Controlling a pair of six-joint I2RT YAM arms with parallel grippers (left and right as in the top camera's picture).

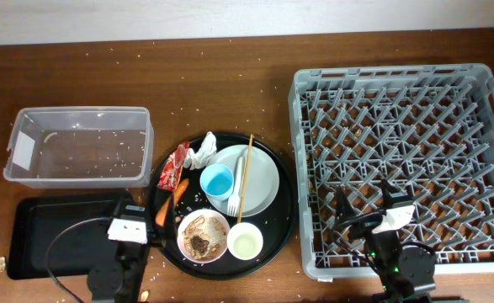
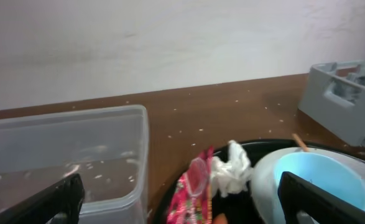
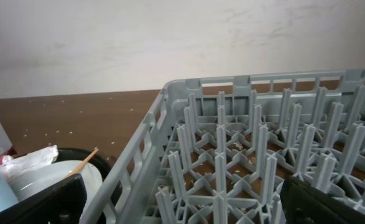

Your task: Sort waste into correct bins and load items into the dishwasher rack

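Observation:
A round black serving tray [image 1: 285, 220] holds a red foil wrapper [image 1: 175, 166], a white tissue [image 1: 203, 151], a carrot [image 1: 169, 200], a light-blue cup [image 1: 217, 180], a white cup [image 1: 245, 241], a smeared bowl [image 1: 203, 236], and a pale plate [image 1: 263, 172] with a fork [image 1: 236, 189] and chopstick [image 1: 246, 164]. My left gripper [image 1: 130, 210] is open and empty, left of the carrot, facing the wrapper [image 2: 194, 186] and tissue [image 2: 232, 171]. My right gripper [image 1: 369, 206] is open and empty over the grey rack's [image 1: 406, 109] front left part.
The clear tub [image 1: 78, 147] with crumbs stands at the back left. The flat black tray [image 1: 53, 236] lies in front of it, under my left arm. Crumbs are scattered on the wooden table. The rack wall [image 3: 145, 155] is close to the round tray.

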